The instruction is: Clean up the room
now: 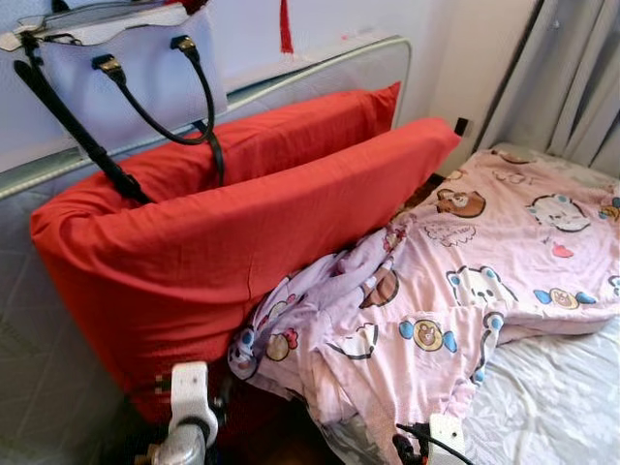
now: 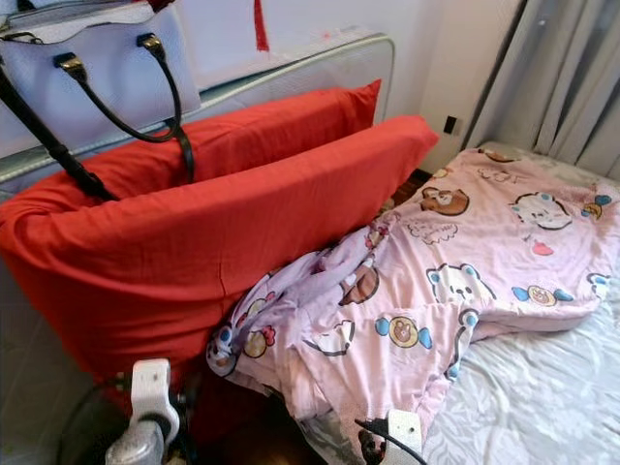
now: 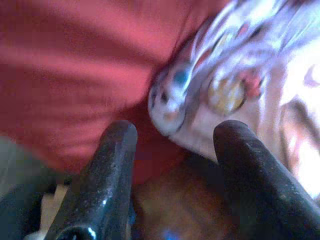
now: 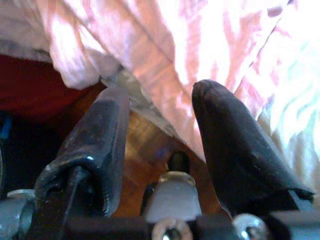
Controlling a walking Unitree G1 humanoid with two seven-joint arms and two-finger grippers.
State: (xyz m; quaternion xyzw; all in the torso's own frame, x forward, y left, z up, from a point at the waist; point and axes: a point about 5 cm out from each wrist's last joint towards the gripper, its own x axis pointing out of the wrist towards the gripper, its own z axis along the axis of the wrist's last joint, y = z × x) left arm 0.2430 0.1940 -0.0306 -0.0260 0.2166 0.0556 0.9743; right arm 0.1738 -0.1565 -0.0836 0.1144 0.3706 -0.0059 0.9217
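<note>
A folded red mattress pad stands on edge, its two halves joined at the left end, leaning against a grey mattress stood on its side against the wall. Spilling from the pad's front half, at its lower end, is a pink cartoon-print blanket, rumpled, with bears and cats on it; its bunched corner touches the pad and the rest spreads away across the bed, over a pale grey sheet.

Above the pad, a lavender handbag with black handles sits on the grey mattress's top edge, its long black strap hanging down onto the pad's rear half. Beyond the pad's far end, a white wall with a dark outlet meets grey curtains beside the blanket's far edge.

Below the pad's near corner is the left arm, its left pincer spread, black fingers apart with nothing between them, pointing at the seam where the red pad meets the blanket's bunched corner; this wrist picture is blurred. Under the blanket's near hem is the right pincer, also spread and holding nothing, its fingers aimed at the pink fabric's folded edge, with brown wood visible beneath.
</note>
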